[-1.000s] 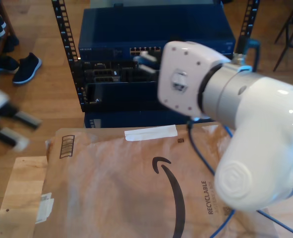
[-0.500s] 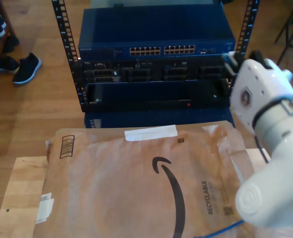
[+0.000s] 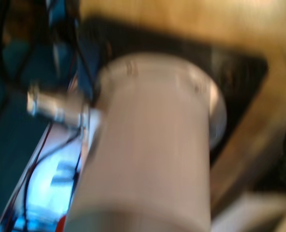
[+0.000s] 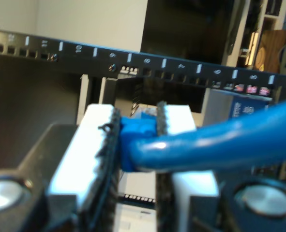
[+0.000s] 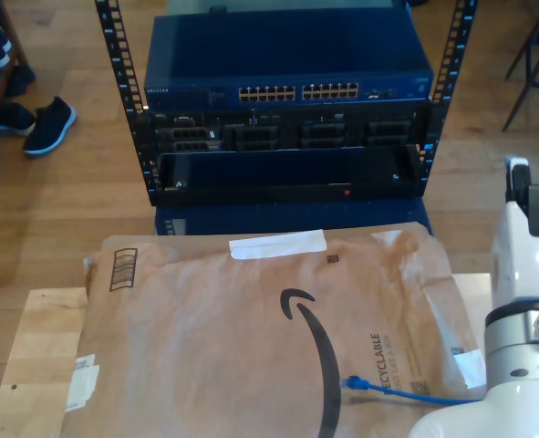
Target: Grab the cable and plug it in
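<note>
Since the earlier frame the white arm point(image 5: 524, 310) has swung off to the exterior view's right, my second pincer point(image 4: 138, 145) clamps the cable point(image 4: 205, 145) before the rack point(image 5: 287, 100), and my first pincer's state is unreadable through blur.

A brown paper mailer point(image 5: 269, 338) lies before a blue network switch point(image 5: 287, 68) in a black rack point(image 5: 123, 100).

We are in a room used like a lab. A rack point(image 5: 287, 119) full of network boxes stands on a wooden floor point(image 5: 59, 192), and shoes point(image 5: 48, 125) sit nearby.
</note>
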